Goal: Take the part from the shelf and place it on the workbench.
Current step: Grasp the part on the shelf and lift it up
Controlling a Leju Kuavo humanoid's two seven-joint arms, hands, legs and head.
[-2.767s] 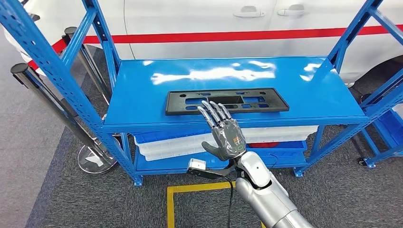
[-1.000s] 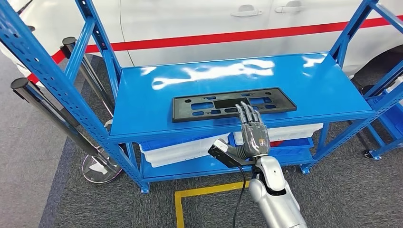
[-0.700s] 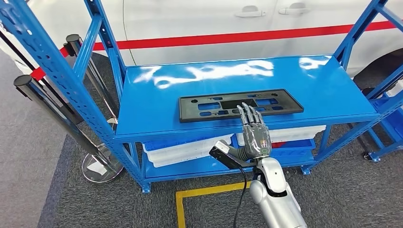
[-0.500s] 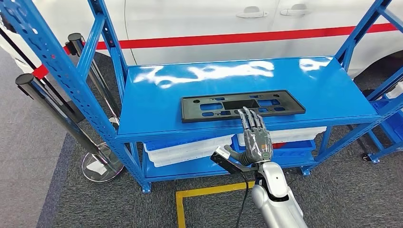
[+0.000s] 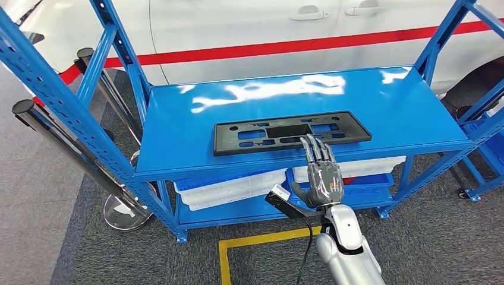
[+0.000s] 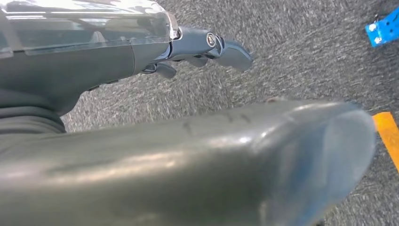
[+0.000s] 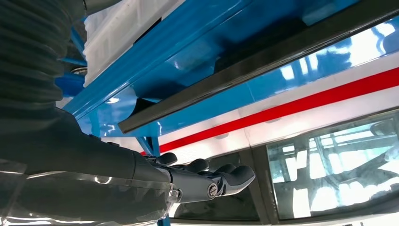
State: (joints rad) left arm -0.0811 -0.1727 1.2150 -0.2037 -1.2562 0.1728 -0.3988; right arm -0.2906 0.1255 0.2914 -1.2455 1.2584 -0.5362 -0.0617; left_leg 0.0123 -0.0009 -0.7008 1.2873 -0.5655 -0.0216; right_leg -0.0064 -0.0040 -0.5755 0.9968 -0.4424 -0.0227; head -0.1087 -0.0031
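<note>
We see the flat black plastic rectangular part with cut-outs point(image 5: 292, 132) lying on the top level of the blue metal shelf point(image 5: 178, 130), near its front edge. Our right hand point(image 5: 321, 172) reaches up at its 5 o'clock, fingers spread and holding nothing, fingertips at the part's near edge. Our left hand point(image 6: 207, 44) hangs over grey carpet point(image 6: 306, 52), holding nothing, fingers loosely extended

One black plastic part point(image 5: 291, 131) on one blue shelf rack point(image 5: 178, 119). Two white trays point(image 5: 232, 184) on the lower level. One white car point(image 5: 267, 29) with two door handles point(image 5: 307, 12). Two robot hands: right point(image 5: 321, 172), left point(image 6: 207, 47). One chrome stanchion base point(image 5: 122, 212).
</note>
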